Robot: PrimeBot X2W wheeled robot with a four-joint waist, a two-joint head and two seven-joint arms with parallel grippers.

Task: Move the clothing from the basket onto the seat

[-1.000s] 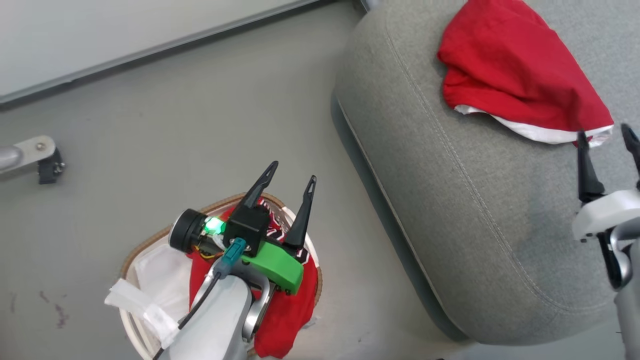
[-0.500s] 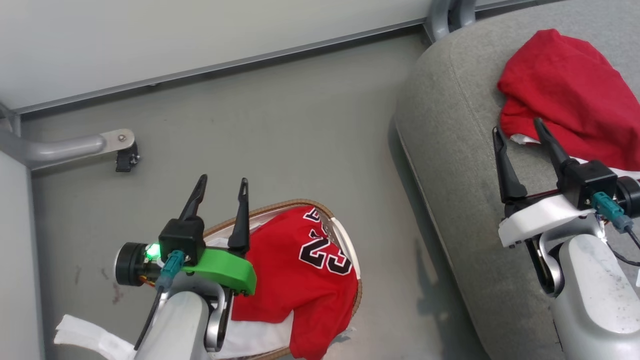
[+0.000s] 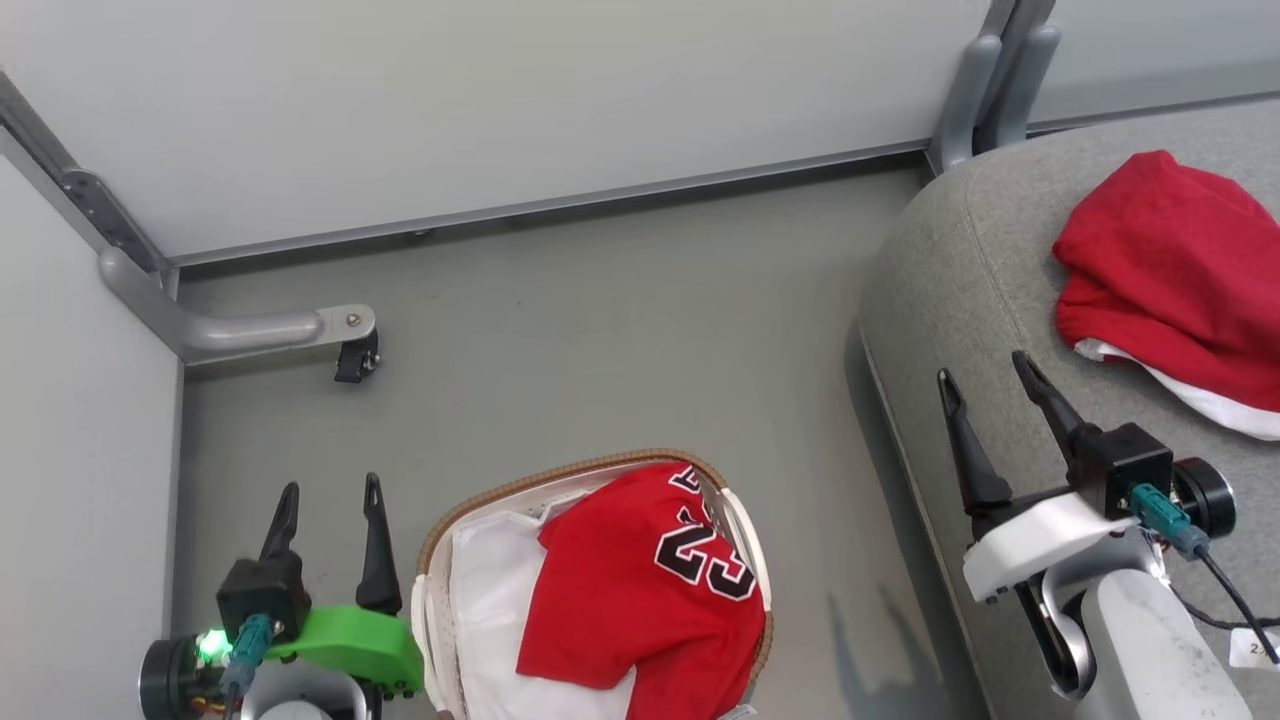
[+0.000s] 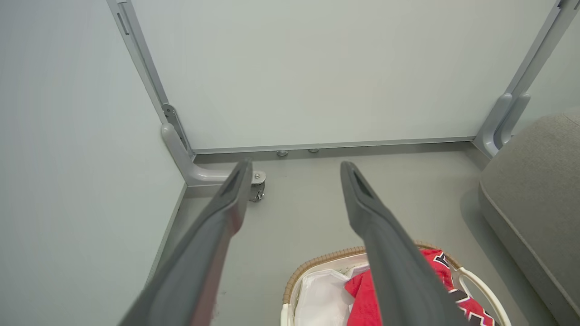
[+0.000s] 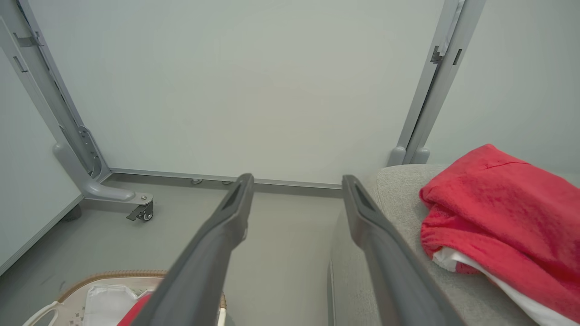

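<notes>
Your left gripper [image 3: 331,487] is released, both dark fingers spread with nothing between them, and it hangs over bare grey floor [image 3: 600,340]. Just to the right of its jaws sits the basket [image 3: 520,487] with its brown woven rim. The red jersey [image 3: 610,600] lies draped across it, apart from the fingers and not touched. Read the numerals [image 3: 705,560]: "23" in black with white edging, on the side of the jersey farthest from your left jaws. Between the jersey and those jaws you can see the white liner cloth [image 3: 485,590] inside the basket. Ahead of the left fingertips, well apart, a grey partition foot [image 3: 260,328] ends in a small black caster [image 3: 357,360]. Now your right gripper [image 3: 982,368]: released too, jaws wide and empty, hovering over the near edge of the grey seat [image 3: 940,280]. To the right of its jaws and a little ahead, the second red garment [image 3: 1160,260] lies bunched on the seat, with white trim [image 3: 1190,395] showing along its near edge. The fingertips are near it but apart from it. In the right wrist view that garment sits off to the right of the fingers, and the seat's edge runs under the right finger. Down by the right forearm there's a small white tag [image 3: 1255,650]; its print is too small to read.
</notes>
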